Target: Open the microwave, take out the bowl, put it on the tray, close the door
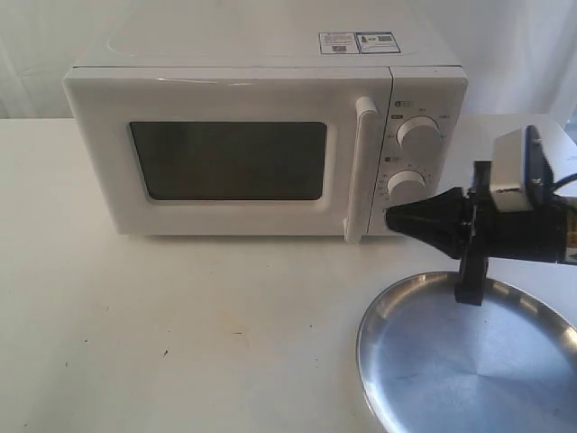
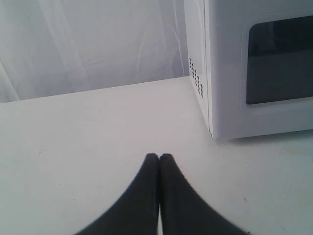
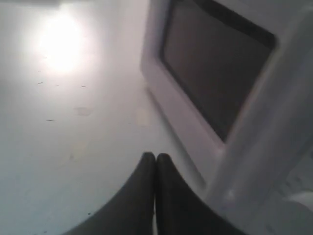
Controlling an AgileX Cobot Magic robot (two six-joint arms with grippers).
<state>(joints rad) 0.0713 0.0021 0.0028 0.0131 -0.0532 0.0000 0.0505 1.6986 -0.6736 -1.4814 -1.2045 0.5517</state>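
Observation:
The white microwave (image 1: 261, 135) stands at the back of the table with its door (image 1: 225, 158) closed; the dark window shows no bowl, which is hidden. The vertical bar handle (image 1: 362, 167) runs down the door's right side. My right gripper (image 1: 389, 218) is shut and empty, its tips pointing left just right of the handle's lower end, in front of the lower knob (image 1: 407, 183). In the right wrist view the shut gripper (image 3: 155, 156) sits close beside the handle (image 3: 266, 137). The silver tray (image 1: 469, 356) lies at the front right. My left gripper (image 2: 159, 156) is shut, over bare table left of the microwave (image 2: 254, 68).
The right arm's black body and its wrist camera (image 1: 518, 171) hang over the tray's far rim. The white table (image 1: 180, 325) stretches in front of the microwave. A white curtain backs the scene.

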